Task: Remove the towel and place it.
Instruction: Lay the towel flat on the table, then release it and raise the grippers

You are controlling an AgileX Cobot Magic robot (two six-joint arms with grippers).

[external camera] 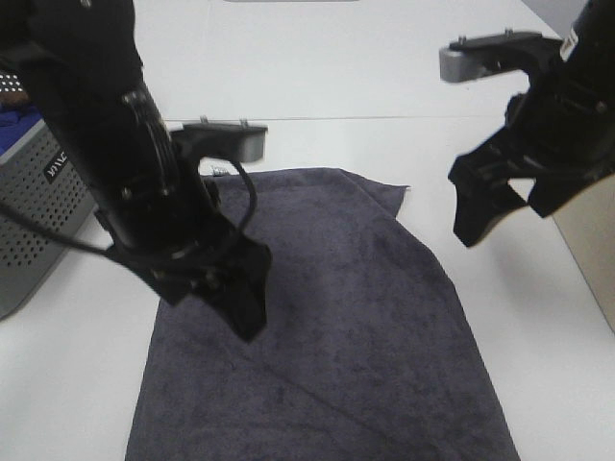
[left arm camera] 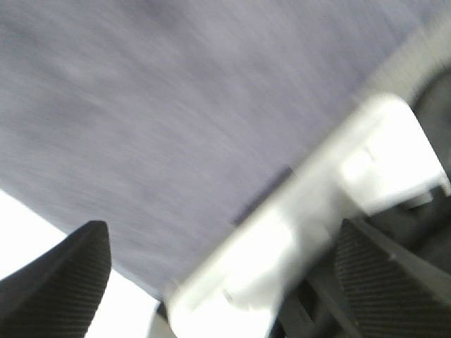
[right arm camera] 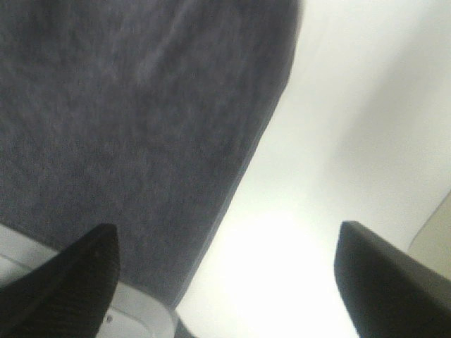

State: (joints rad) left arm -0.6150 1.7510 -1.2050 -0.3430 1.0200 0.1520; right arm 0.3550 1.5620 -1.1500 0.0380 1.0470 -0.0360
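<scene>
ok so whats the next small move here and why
Probably lift the left gripper and right gripper clear: both hang open, holding nothing, and the towel lies spread flat on the table, outside the grey basket.

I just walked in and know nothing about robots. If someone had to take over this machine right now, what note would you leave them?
Left gripper: open, empty, raised over the left part of the towel.
Right gripper: open, empty, raised near the towel's right edge, over the white table.
Towel: out of the grey perforated basket, spread flat on the table beside it. A blue cloth shows in the basket.
Done: the towel looks removed and laid down.
Left: probably only drawing both arms clear.
</scene>
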